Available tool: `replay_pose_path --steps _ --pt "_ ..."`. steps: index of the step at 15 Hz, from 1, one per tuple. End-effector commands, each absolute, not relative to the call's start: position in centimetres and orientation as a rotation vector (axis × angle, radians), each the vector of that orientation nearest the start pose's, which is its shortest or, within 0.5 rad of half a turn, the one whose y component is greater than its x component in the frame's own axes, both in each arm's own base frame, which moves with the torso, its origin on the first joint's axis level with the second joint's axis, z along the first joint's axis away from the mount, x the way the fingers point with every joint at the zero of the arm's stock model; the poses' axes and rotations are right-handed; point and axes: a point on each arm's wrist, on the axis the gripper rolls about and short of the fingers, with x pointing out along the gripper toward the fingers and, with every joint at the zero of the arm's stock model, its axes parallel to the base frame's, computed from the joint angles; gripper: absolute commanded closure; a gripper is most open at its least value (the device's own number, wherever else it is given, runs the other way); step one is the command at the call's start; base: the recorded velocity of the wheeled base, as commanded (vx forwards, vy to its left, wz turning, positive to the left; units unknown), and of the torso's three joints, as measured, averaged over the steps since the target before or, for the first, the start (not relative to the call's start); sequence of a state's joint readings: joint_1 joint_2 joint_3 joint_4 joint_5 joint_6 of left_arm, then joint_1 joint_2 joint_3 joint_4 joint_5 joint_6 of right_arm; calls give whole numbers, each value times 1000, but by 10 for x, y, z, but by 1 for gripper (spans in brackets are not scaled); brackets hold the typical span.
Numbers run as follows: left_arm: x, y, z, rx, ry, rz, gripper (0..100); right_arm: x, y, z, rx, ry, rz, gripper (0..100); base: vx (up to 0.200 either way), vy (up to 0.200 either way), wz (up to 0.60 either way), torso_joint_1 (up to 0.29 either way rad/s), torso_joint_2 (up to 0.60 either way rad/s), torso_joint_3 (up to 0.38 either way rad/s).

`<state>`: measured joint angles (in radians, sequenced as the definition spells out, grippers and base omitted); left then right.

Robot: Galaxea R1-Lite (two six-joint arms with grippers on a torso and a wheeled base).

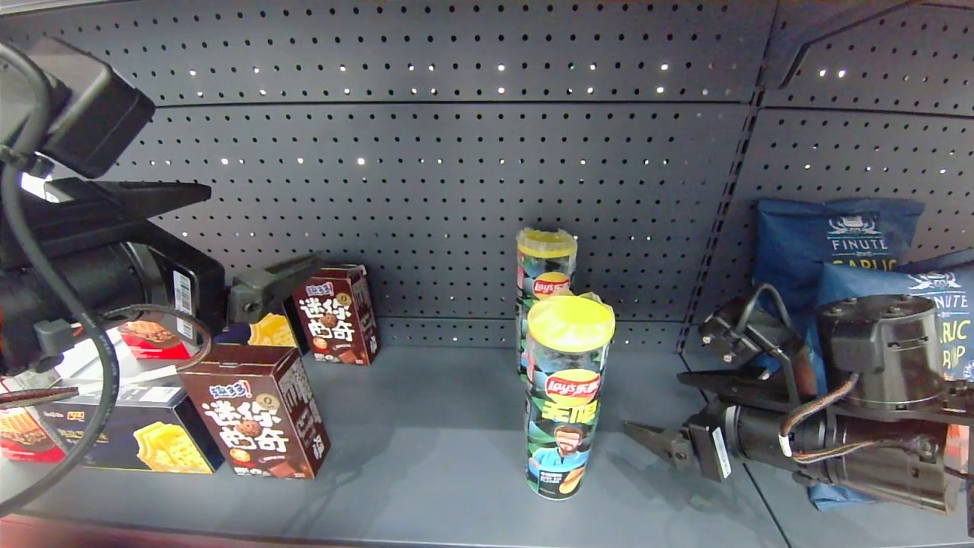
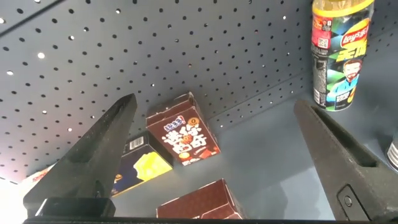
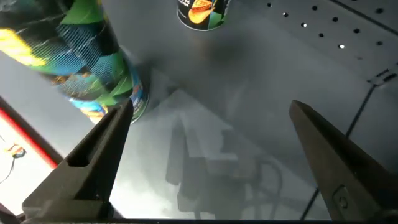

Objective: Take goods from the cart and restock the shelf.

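Two tall chip cans with yellow lids stand mid-shelf, the front can (image 1: 567, 396) ahead of the back can (image 1: 544, 266). My right gripper (image 1: 653, 401) hovers open and empty just right of the front can, low over the shelf board (image 1: 441, 426). In the right wrist view the front can (image 3: 93, 62) stands beside one finger (image 3: 93, 162) of that gripper (image 3: 210, 106); the back can (image 3: 202, 12) is farther off. My left gripper (image 1: 262, 227) is open and empty, held above the brown cookie boxes (image 1: 259, 411). The left wrist view shows its gripper (image 2: 214, 102), a cookie box (image 2: 183, 137) and a can (image 2: 339, 56).
A second brown cookie box (image 1: 338, 312) stands against the pegboard back. A dark box with yellow wafers (image 1: 137, 438) lies at the far left. Blue snack bags (image 1: 837, 236) lean at the right behind my right arm. Bare shelf lies between boxes and cans.
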<state>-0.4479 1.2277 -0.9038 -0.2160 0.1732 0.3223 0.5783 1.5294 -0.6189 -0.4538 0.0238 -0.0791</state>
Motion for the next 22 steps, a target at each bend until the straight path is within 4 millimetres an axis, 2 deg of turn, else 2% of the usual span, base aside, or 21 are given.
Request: replay_pose_path --steps 1,9,22 --pt "175 -80 286 355 65 -290 0 211 139 159 -208 439 612 0 0 0 0 0 0 0" --pt "176 -80 287 334 63 -290 0 219 147 151 -219 465 621 0 0 0 0 0 0 0" --pt "176 -80 287 333 66 -290 0 219 161 144 -236 484 662 0 0 0 0 0 0 0"
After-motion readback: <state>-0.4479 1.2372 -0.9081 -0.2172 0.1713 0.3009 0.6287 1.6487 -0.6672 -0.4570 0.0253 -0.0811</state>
